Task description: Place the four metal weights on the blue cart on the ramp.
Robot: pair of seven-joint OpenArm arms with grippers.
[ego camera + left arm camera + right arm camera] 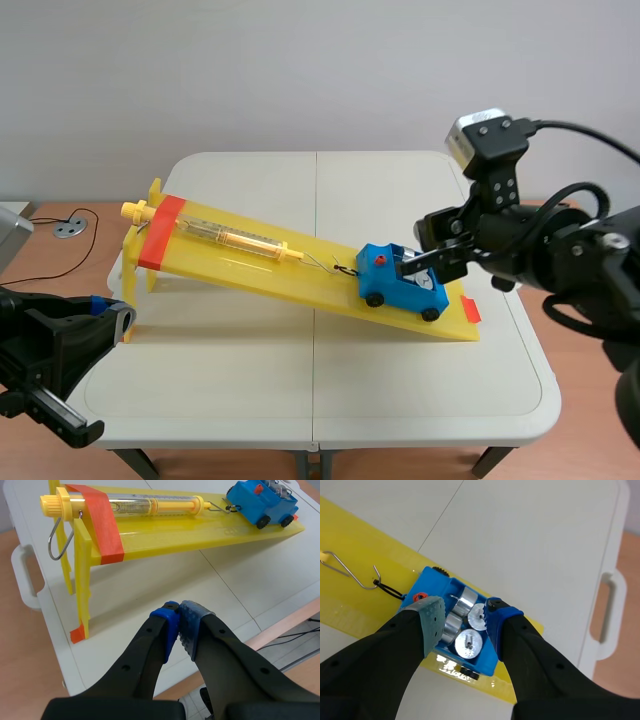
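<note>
While the left gripper [180, 611] rests at the white table [235, 595] edge, fingers pressed together on nothing, the right gripper [465, 619] hangs with fingers spread, gripping nothing, astride four round silver metal weights [468, 644] apparently all loaded inside the small blue wheeled cart [427, 580], low on the sloping yellow plastic ramp [300, 282].

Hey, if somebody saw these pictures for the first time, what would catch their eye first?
The bright yellow ramp slanting across the white table, with a blue cart near its low end, hooked to a spring scale lying along the slope. The right claw hangs open right over the cart, where what look like four silvery metal weights sit packed inside. The left claw is shut, by the table's near left edge.
</note>
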